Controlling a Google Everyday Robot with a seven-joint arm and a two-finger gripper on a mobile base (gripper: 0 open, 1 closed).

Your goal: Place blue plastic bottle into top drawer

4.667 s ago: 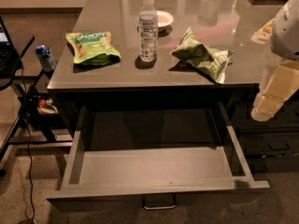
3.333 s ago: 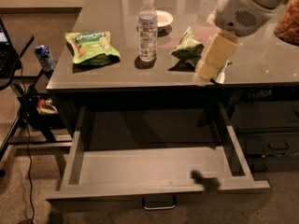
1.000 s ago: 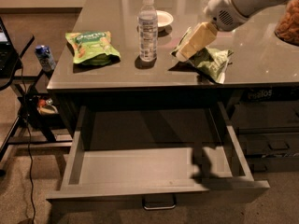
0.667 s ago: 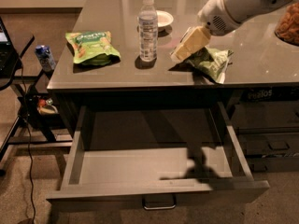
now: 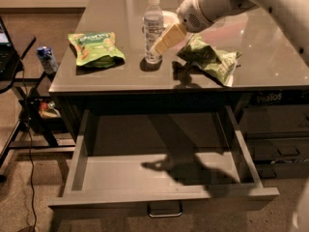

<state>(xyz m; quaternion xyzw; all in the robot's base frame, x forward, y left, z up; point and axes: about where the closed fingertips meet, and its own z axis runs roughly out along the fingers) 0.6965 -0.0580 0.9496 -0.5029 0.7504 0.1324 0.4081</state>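
Note:
The blue plastic bottle (image 5: 153,28) stands upright on the grey table top, near its middle, with its white cap on. My gripper (image 5: 162,43) reaches in from the upper right over the table, and its cream tip is right beside the bottle's lower right side, overlapping it in the camera view. The top drawer (image 5: 120,204) is pulled wide open below the table front and holds nothing; its metal loop handle (image 5: 165,210) is on the front panel. The arm's shadow falls across the drawer floor.
A green snack bag (image 5: 95,46) lies left of the bottle, and another green bag (image 5: 210,59) lies right of it, under my arm. A white dish (image 5: 170,17) sits behind the bottle. A small blue can (image 5: 47,59) stands on a side stand at left. Darker drawers (image 5: 280,149) are at right.
My gripper has moved left from above the right snack bag to the bottle's side. Its shadow in the drawer has shifted left. The bottle, the bags and the drawer have not moved.

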